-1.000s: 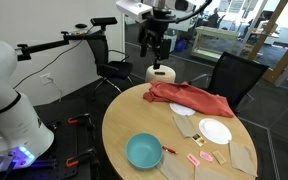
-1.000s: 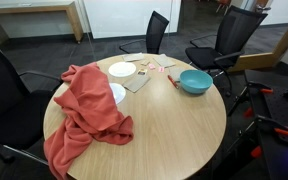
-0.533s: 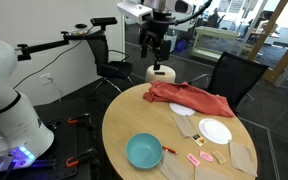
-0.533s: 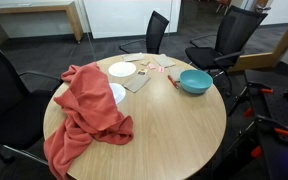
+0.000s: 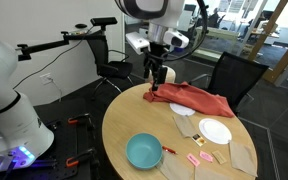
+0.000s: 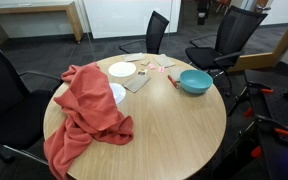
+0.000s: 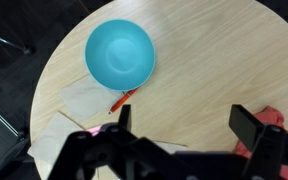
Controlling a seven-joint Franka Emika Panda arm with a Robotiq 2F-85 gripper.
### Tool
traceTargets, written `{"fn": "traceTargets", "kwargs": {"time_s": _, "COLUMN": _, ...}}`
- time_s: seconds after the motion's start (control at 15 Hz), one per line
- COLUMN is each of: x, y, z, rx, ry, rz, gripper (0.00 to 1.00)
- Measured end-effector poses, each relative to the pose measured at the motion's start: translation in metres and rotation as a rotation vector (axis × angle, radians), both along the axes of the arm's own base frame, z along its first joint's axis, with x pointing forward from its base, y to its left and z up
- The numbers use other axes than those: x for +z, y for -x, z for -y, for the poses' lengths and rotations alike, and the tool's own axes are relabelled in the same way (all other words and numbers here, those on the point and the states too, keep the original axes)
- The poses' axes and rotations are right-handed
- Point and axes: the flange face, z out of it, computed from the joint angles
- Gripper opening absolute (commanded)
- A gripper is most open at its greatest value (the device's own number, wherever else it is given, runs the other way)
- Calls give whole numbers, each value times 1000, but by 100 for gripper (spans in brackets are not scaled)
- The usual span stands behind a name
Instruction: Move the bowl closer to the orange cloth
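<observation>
A teal bowl (image 5: 144, 152) sits empty near the round table's edge, also seen in an exterior view (image 6: 194, 81) and in the wrist view (image 7: 120, 54). The orange-red cloth (image 5: 191, 98) lies crumpled across the table's opposite side (image 6: 86, 112); a corner shows in the wrist view (image 7: 277, 125). My gripper (image 5: 155, 80) hangs above the table near the bowl, away from the cloth. In the wrist view its fingers (image 7: 184, 125) are spread wide with nothing between them.
A white plate (image 5: 215, 131), beige napkins (image 5: 242, 156), a red pen (image 7: 122, 100) beside the bowl and small pink items (image 5: 200, 159) lie on the wooden table (image 6: 174, 125). Black office chairs (image 6: 234, 35) stand around it. A white machine (image 5: 9, 100) stands beside the table.
The arm has come almost straight down, so the gripper is now lower but still high over the table near the bowl. Bowl and cloth have not moved.
</observation>
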Motion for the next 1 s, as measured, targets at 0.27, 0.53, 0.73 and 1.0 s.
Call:
{"fn": "traceTargets", "kwargs": {"time_s": 0.27, "x": -50, "y": 13, "z": 3, "rx": -90, "ry": 46, "rz": -59, "gripper": 100}}
{"fn": "traceTargets", "kwargs": {"time_s": 0.53, "x": -96, "y": 33, "z": -3, "rx": -165, "ry": 60, "rz": -103, "gripper": 100}}
{"fn": "traceTargets", "kwargs": {"time_s": 0.73, "x": -129, "y": 45, "z": -10, "rx": -213, "ry": 67, "rz": -80, "gripper": 100}}
{"fn": "traceTargets", "kwargs": {"time_s": 1.0, "x": -169, "y": 54, "z": -15, "rx": -240, "ry": 72, "rz": -12, "gripper": 100}}
